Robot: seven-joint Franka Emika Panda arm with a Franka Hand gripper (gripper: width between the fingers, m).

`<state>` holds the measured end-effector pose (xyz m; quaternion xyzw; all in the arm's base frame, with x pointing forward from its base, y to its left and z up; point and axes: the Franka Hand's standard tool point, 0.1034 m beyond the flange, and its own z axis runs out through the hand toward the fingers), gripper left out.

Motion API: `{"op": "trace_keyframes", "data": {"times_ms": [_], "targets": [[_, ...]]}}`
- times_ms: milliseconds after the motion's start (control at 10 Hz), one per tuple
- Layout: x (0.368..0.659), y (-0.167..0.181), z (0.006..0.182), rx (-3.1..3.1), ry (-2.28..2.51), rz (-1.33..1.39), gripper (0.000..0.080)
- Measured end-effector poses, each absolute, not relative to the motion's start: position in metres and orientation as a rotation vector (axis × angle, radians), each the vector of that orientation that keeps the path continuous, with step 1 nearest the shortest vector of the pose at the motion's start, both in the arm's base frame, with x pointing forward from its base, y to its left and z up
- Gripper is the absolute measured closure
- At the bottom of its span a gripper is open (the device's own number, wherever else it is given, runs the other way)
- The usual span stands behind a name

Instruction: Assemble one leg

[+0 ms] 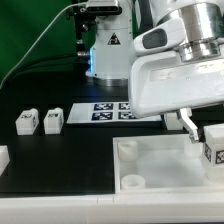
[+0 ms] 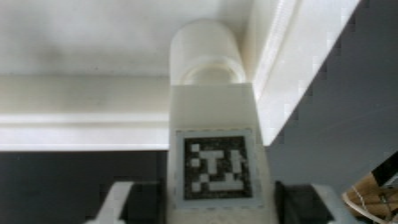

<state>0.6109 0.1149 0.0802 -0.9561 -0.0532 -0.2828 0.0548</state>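
Note:
My gripper [image 2: 217, 207] is shut on one leg [image 2: 215, 120], a chunky white peg with a black-and-white tag. Its rounded end points at the rim of the large white tray-like part [image 2: 80, 100]. In the exterior view the gripper [image 1: 203, 133] holds this leg [image 1: 213, 148] just above the tray part's [image 1: 160, 170] near corner on the view's right. Dark finger pads [image 2: 302, 203] press both sides of the leg. Two more legs [image 1: 26, 122] [image 1: 52, 119] stand on the black table at the exterior view's left.
The marker board [image 1: 108, 110] lies behind the tray part, mid-table. Another white part [image 1: 3, 155] shows at the exterior view's left edge. The tray part has round corner sockets [image 1: 131, 183]. A dark stand [image 1: 105, 50] and cables rise at the back.

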Motion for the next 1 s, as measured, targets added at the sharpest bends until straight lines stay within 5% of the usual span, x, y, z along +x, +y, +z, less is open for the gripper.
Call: {"op": "trace_keyframes", "data": {"times_ms": [400, 500, 700, 1000], "targets": [[0.6115, 0.1151, 0.0795, -2.895, -0.147, -0.897, 0.0508], [0.6105, 0.1152, 0.0777, -2.9, -0.151, -0.88, 0.0457], [0.6102, 0.1153, 0.0773, -2.901, -0.154, -0.878, 0.0205], [0.6102, 0.1152, 0.0772, -2.901, -0.155, -0.878, 0.0153]]}}
